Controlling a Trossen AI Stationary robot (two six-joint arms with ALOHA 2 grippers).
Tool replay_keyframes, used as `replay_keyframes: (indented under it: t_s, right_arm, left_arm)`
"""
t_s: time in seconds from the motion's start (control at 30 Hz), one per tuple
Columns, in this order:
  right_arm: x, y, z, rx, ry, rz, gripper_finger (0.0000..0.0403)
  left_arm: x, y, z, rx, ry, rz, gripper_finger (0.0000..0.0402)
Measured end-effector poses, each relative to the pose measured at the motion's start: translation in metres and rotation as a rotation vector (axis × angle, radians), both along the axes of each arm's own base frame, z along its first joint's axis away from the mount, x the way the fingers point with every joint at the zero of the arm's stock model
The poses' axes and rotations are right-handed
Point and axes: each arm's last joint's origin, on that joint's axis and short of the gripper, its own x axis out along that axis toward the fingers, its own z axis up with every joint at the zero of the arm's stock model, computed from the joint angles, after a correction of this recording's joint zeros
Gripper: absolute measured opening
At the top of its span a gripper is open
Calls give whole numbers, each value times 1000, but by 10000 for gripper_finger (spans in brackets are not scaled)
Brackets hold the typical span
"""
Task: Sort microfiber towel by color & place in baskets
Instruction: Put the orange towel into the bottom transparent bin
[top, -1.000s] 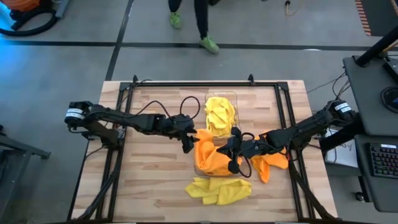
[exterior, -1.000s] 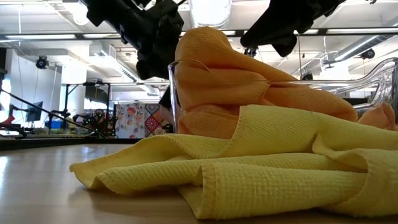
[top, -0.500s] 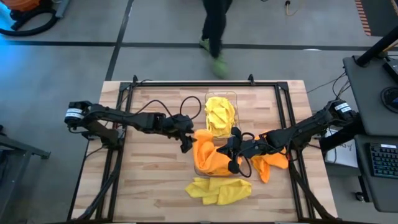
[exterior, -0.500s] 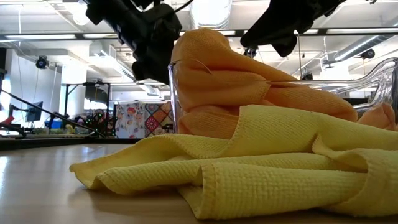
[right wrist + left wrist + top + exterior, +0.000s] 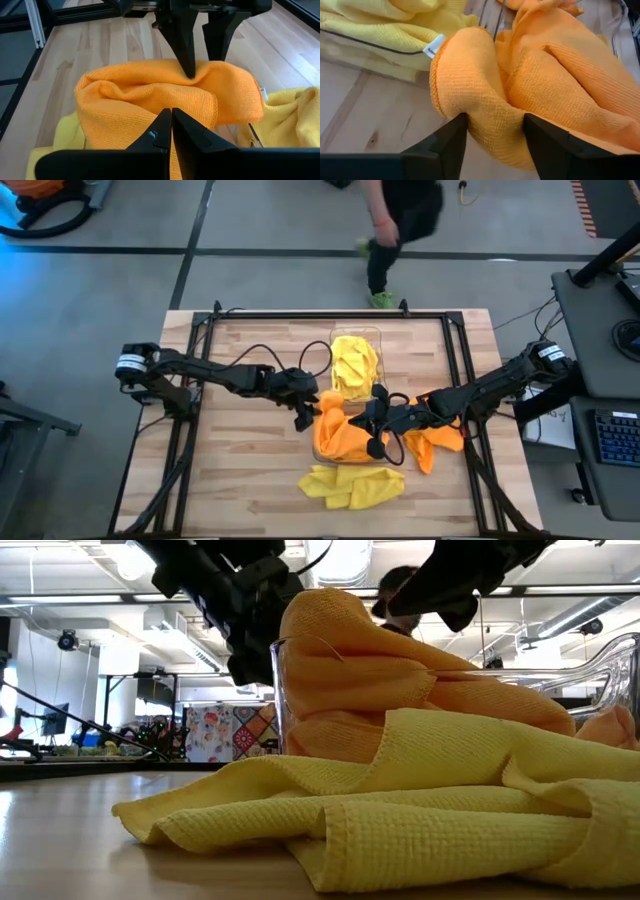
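A heaped orange towel (image 5: pixel 340 432) fills the near clear basket (image 5: pixel 281 690) and stands above its rim. Yellow towels (image 5: pixel 352 362) lie in the far basket (image 5: pixel 377 333). More yellow towels (image 5: pixel 350 485) lie spread on the table in front of the near basket, and another orange towel (image 5: pixel 437 442) lies to its right. My left gripper (image 5: pixel 306 410) is open at the left side of the orange heap (image 5: pixel 490 100). My right gripper (image 5: pixel 376 426) is shut at the heap's right side (image 5: pixel 150 95). My left gripper has one open finger (image 5: pixel 451 137) on each side of a rounded fold (image 5: pixel 485 117) at the left top of the orange heap; the cloth fills the gap. The fingers come slanting down from the table's left. The heap rests in the near basket. My right gripper's shut fingertips (image 5: pixel 171 116) hover above the right side of the orange heap, coming level from the table's right.
A dark metal frame (image 5: pixel 300 315) runs around the table's far and side edges. Bare wood (image 5: pixel 240 460) lies to the left of the baskets. A person (image 5: pixel 400 220) walks on the floor beyond the far edge. A desk with a keyboard (image 5: pixel 615 435) stands at the right.
My left arm has moved a little toward the table's right and onto the orange heap. The right arm and the towels have kept still. The person behind the table has walked to the right.
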Motion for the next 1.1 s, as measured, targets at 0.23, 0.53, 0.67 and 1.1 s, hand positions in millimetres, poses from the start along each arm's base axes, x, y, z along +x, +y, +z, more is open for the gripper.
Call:
replay_keyframes:
  t_s: [0.23, 0.53, 0.67, 1.1]
  right_arm:
    - [0, 0, 0, -5, 1, 3, 9]
    - [1, -1, 1, -18, -16, -21, 9]
    - [1, -1, 2, -24, -27, -38, 9]
    - [13, 2, 0, -16, -113, -43, 9]
  left_arm:
    - [-1, 0, 5, 14, -20, -13, 93]
    - [4, -5, 17, 57, -72, -63, 12]
    - [6, -11, 23, 104, -94, -126, 9]
    - [13, -28, 41, 312, -202, -334, 1]
